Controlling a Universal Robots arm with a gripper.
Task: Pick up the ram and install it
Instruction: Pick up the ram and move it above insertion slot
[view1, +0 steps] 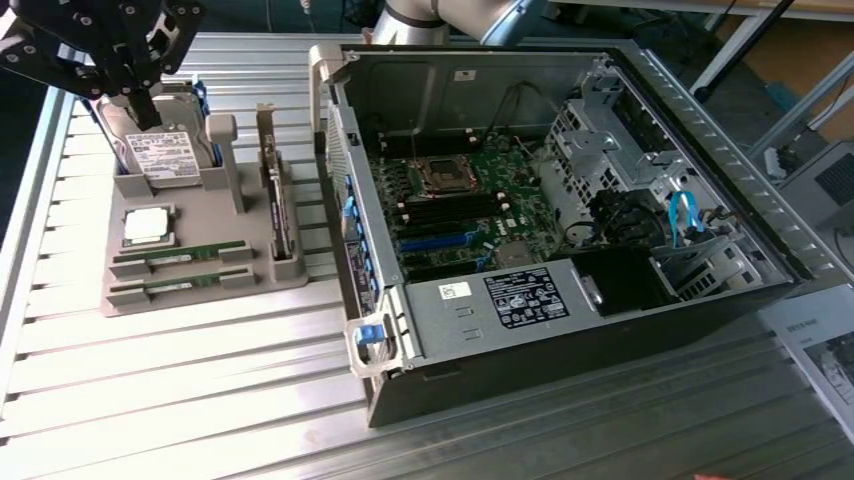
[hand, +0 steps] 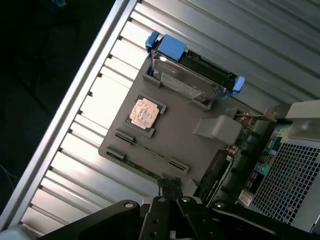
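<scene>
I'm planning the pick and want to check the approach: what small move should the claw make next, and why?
Probably open the claw and bring it down toward one of the two ram sticks in the grey holder. The claw is shut, holds nothing and hangs well above the holder, near the hard drive in the exterior view. Both sticks sit in their slots.

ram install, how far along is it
Done: nothing that shows. The ram and its twin both lie in the grey tray, and the motherboard slots look bare. In hand: nothing; the gripper is shut, hanging over the ram end of the tray. Left: the whole pick and install.
</scene>
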